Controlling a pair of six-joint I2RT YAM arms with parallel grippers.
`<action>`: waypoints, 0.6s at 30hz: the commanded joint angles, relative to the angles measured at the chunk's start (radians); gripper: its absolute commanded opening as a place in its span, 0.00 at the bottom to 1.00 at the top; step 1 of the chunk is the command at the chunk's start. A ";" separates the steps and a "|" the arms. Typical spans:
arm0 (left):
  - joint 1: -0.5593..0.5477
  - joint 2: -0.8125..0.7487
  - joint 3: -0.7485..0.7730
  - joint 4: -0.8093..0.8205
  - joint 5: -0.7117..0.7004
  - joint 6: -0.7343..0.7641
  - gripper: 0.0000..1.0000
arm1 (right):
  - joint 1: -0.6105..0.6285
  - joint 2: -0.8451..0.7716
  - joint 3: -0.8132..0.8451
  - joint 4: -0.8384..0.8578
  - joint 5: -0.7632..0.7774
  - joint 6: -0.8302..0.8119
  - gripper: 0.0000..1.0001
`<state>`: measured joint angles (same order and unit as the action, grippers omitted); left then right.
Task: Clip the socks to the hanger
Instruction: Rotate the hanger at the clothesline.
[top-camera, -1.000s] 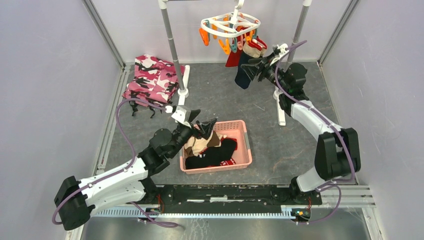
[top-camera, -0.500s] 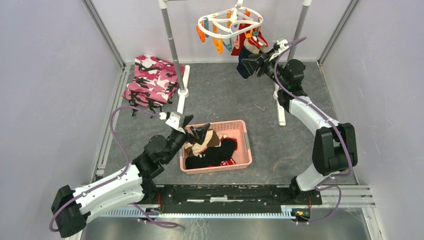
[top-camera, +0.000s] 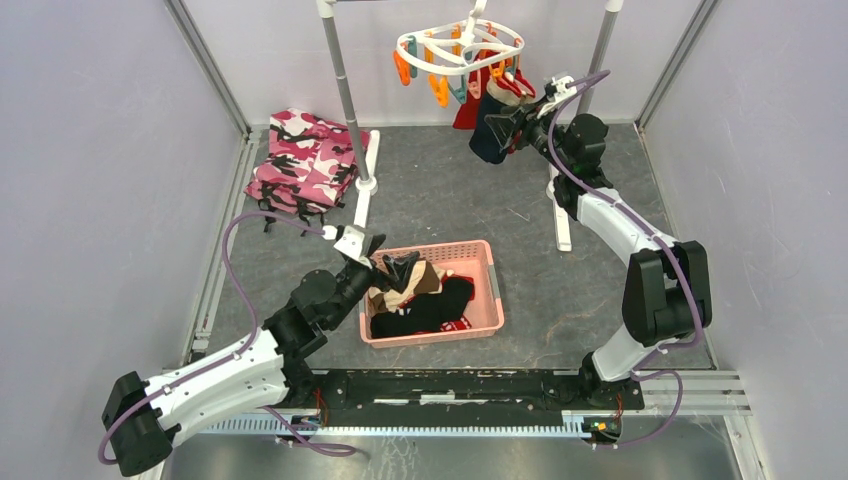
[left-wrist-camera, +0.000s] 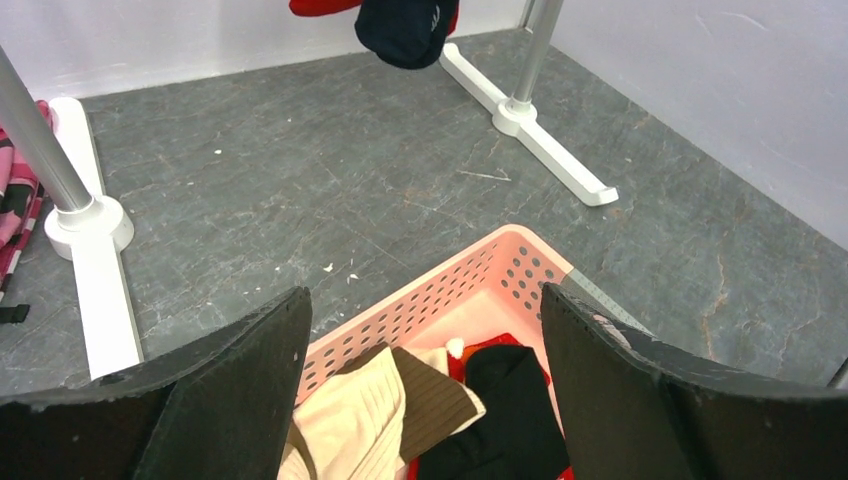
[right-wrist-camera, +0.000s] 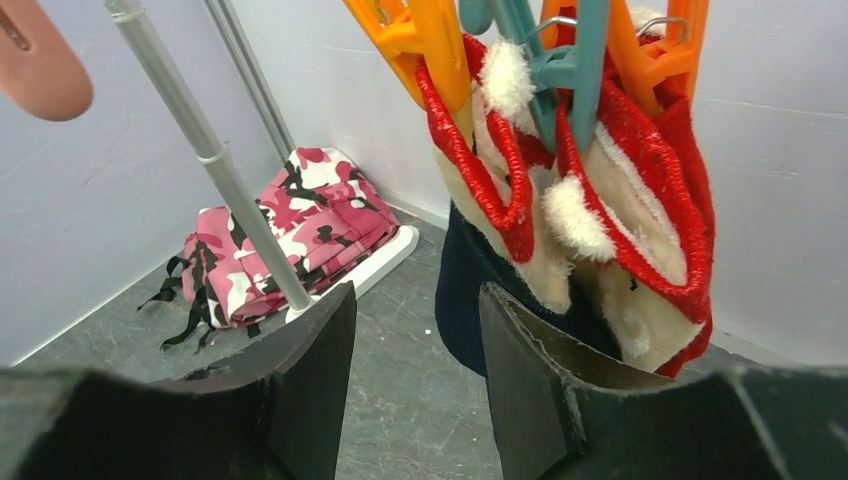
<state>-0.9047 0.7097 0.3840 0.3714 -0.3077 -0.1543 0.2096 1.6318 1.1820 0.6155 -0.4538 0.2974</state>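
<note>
The white oval hanger (top-camera: 460, 48) with orange and teal clips (right-wrist-camera: 575, 55) hangs from the rack at the back. Red-and-cream socks (right-wrist-camera: 610, 200) and a navy sock (top-camera: 490, 135) hang clipped to it. My right gripper (top-camera: 508, 125) is open and empty, right beside the hanging socks; in the right wrist view its gap (right-wrist-camera: 415, 345) holds nothing. My left gripper (top-camera: 392, 262) is open and empty above the pink basket (top-camera: 488, 290). A cream-and-brown sock (left-wrist-camera: 385, 410), a black sock (left-wrist-camera: 510, 410) and a red one lie in the basket (left-wrist-camera: 480, 285).
Folded pink camouflage cloth (top-camera: 305, 160) lies at the back left. Two grey rack poles stand on white feet, left (top-camera: 345, 90) and right (top-camera: 595, 55). The right pole's foot (left-wrist-camera: 540, 140) runs across the floor. Walls close in on both sides.
My left arm has drawn back and lowered over the basket's left end. My right gripper moved towards the hanger, which has swung slightly with its socks.
</note>
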 joint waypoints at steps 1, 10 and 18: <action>0.003 0.001 0.013 -0.039 0.014 0.016 0.90 | 0.000 -0.009 0.036 0.029 -0.044 -0.018 0.55; 0.003 0.128 0.084 -0.209 0.099 -0.048 0.85 | 0.001 -0.041 -0.004 0.051 -0.089 -0.018 0.55; 0.005 0.332 0.150 -0.278 0.069 -0.127 0.69 | 0.000 -0.094 -0.074 0.059 -0.122 -0.024 0.56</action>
<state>-0.9047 0.9703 0.4713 0.1272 -0.2256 -0.1997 0.2096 1.6039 1.1358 0.6277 -0.5438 0.2905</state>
